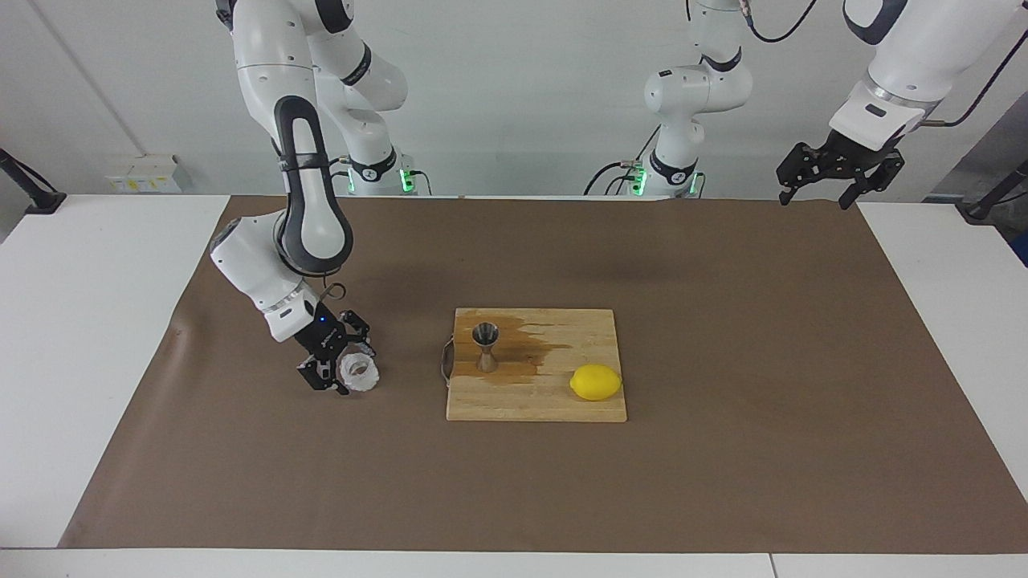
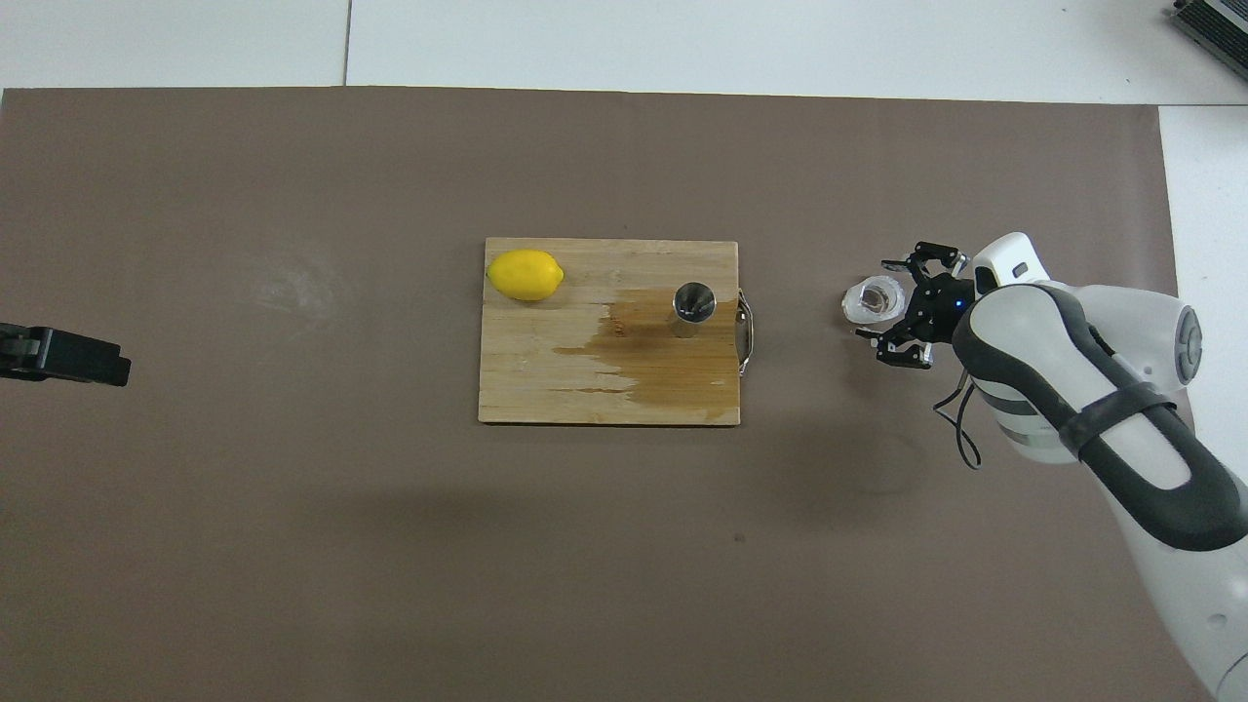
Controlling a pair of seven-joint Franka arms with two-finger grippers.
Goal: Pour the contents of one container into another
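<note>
The cup (image 1: pixel 358 372) (image 2: pixel 871 299) sits on the brown mat (image 1: pixel 723 482) (image 2: pixel 292 536) toward the right arm's end of the table (image 1: pixel 96 321) (image 2: pixel 682 39), apart from the board (image 1: pixel 554 405) (image 2: pixel 526 380). Something small and brownish shows in its bottom; what it is cannot be told. The right end effector (image 1: pixel 337 365) (image 2: pixel 892 304) is low at the cup, its fingers spread around it; whether they touch the wall cannot be told.

The jigger (image 1: pixel 486 346) (image 2: pixel 693 306) stands upright on the board, on the part toward the right arm's end, near the metal handle (image 1: pixel 444 359) (image 2: pixel 746 336). A dark wet stain (image 1: pixel 526 353) (image 2: pixel 663 361) spreads on the wood around it. Its contents cannot be seen.

A lemon (image 1: pixel 595 382) (image 2: pixel 526 275) lies on the board's other end, farther from the robots than the jigger. Nothing stands between cup and jigger but bare mat.

The left end effector (image 1: pixel 829 177) (image 2: pixel 63 355) waits, open, raised over the mat's edge at the left arm's end.
</note>
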